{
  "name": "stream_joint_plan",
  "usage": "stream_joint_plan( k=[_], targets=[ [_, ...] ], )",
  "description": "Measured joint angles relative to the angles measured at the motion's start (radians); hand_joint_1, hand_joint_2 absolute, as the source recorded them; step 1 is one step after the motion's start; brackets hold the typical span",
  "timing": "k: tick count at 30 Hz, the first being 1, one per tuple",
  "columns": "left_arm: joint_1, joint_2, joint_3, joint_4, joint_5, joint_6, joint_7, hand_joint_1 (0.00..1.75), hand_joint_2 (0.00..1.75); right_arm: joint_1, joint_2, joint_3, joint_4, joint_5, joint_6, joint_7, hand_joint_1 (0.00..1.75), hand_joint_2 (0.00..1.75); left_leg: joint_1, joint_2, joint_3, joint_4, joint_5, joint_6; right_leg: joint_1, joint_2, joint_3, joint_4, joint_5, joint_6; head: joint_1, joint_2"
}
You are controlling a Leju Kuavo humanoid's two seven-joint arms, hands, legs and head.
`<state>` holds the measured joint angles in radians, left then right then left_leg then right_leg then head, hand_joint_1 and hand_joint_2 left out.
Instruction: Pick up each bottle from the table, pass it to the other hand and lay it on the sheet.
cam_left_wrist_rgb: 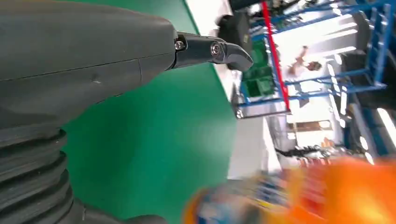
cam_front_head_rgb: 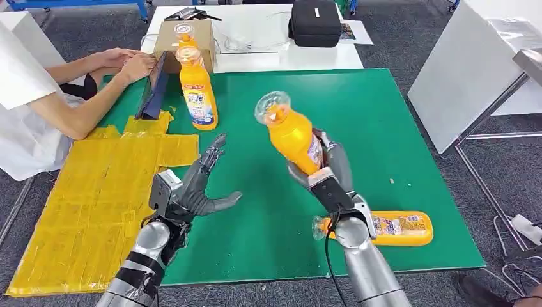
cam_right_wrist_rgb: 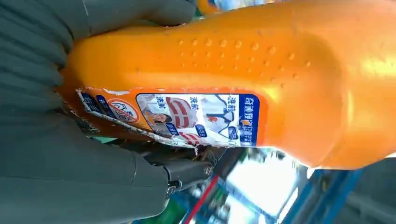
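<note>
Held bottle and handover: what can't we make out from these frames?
- Held bottle, head view: right hand covers its base.
- Same bottle, left wrist view: blurred and cut by the frame edge.
- Lying bottle, head view: right arm hides its neck.
- Left hand: open, apart from the held bottle.

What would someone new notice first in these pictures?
The orange bottle held up over the green table by the right hand, with the left hand open beside it, fingers spread. Then the yellow sheet at the table's left, with a second bottle standing near it.
</note>
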<state>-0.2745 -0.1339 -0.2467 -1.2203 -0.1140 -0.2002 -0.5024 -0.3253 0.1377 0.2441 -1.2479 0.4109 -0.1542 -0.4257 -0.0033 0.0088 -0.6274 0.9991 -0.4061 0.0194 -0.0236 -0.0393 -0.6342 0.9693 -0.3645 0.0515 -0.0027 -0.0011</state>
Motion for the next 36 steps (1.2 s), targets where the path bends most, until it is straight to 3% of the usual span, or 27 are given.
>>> stream_joint_plan(
  k=[15,34,35,36],
  targets=[
    [0.034,0.0,-0.094,-0.118,0.012,-0.031,-0.005,0.0,1.75,-0.002,0.078,0.106,0.115,0.014,0.058,-0.032,1.71,1.75,0.0,0.0,0.0,0.0,0.0,0.0,0.0,0.0,0.0,0.0,0.0,0.0,0.0,0.0],
    [0.035,0.001,-0.123,-0.128,0.021,-0.028,-0.012,0.0,1.75,-0.008,0.104,0.188,0.147,0.035,0.063,-0.047,1.75,1.75,0.0,0.0,0.0,0.0,0.0,0.0,0.0,0.0,0.0,0.0,0.0,0.0,0.0,0.0],
    [0.033,0.001,-0.123,-0.126,0.022,-0.023,-0.008,0.33,1.75,-0.008,0.106,0.198,0.151,0.042,0.065,-0.049,1.73,1.75,0.0,0.0,0.0,0.0,0.0,0.0,0.0,0.0,-0.001,0.0,0.0,0.0,0.0,0.0],
    [0.031,0.0,-0.124,-0.119,0.023,-0.016,0.001,1.55,1.75,-0.006,0.11,0.216,0.155,0.052,0.069,-0.054,1.71,1.75,0.0,0.0,0.0,0.0,0.0,0.0,0.0,0.0,-0.001,0.0,0.0,0.0,0.001,0.0]
  ],
)
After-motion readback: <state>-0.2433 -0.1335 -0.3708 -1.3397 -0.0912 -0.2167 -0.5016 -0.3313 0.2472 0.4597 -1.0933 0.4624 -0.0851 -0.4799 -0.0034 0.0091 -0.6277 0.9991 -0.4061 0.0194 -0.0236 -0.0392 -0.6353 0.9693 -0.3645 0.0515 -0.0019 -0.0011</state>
